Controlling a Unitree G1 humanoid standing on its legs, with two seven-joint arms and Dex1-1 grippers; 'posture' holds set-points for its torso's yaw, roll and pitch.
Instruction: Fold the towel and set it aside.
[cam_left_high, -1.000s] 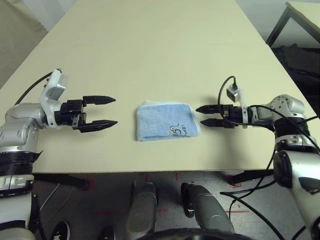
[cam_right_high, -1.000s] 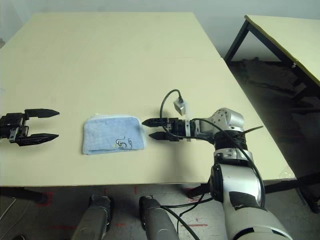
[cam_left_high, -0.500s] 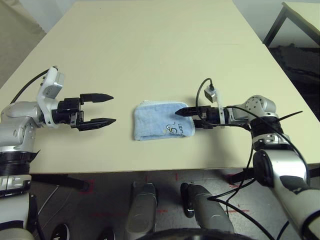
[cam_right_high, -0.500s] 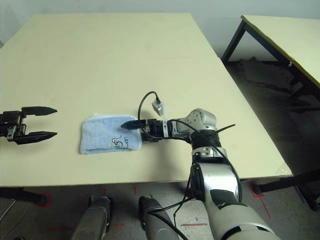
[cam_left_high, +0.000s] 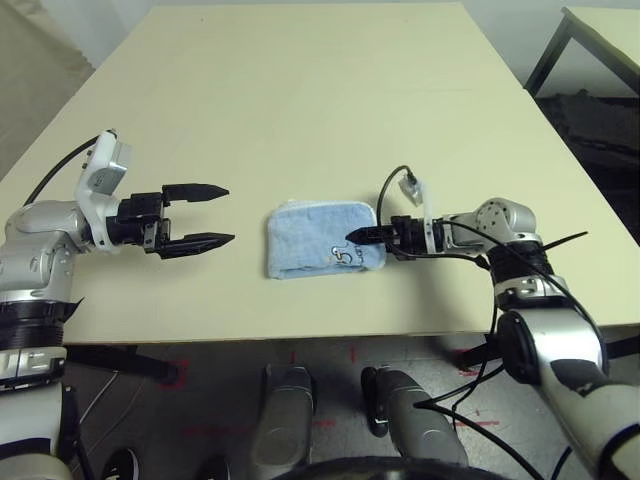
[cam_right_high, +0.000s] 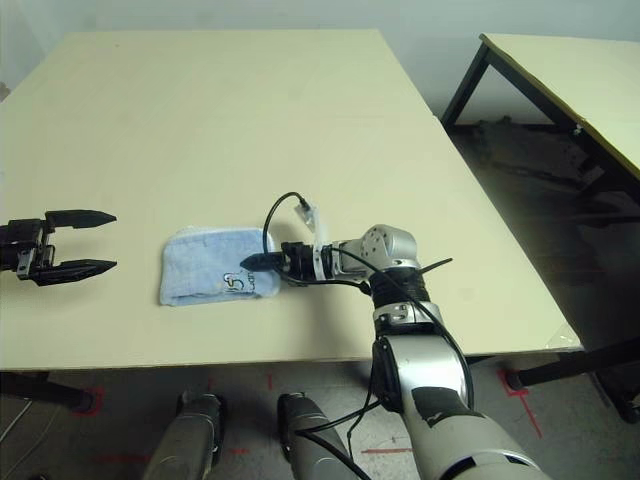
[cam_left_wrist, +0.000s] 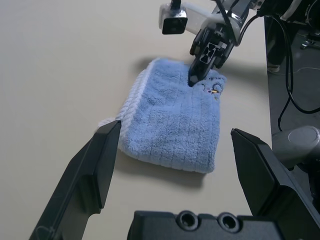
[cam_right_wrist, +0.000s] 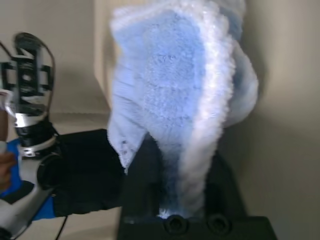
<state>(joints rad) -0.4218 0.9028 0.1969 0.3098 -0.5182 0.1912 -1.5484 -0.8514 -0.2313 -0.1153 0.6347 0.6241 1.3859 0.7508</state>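
Observation:
The towel (cam_left_high: 310, 240) is a small light-blue terry cloth lying folded on the cream table (cam_left_high: 300, 100), near the front edge, with a dark embroidered mark at its right end. My right gripper (cam_left_high: 352, 238) reaches in from the right, shut on the towel's right edge beside that mark. In the right wrist view the white-edged towel (cam_right_wrist: 170, 100) runs between the two black fingers. My left gripper (cam_left_high: 222, 213) hovers open a short way left of the towel, clear of it. In the left wrist view the towel (cam_left_wrist: 165, 112) lies ahead, with the right gripper (cam_left_wrist: 192, 80) at its far end.
A black cable (cam_left_high: 392, 180) loops above the right wrist. A second table (cam_right_high: 560, 70) with a dark leg stands off to the right across a gap. The table's front edge (cam_left_high: 300, 338) runs just below the towel. Bare tabletop stretches behind the towel.
My right gripper moved left from beside the towel onto its right edge and closed there. The left gripper stayed where it was, open.

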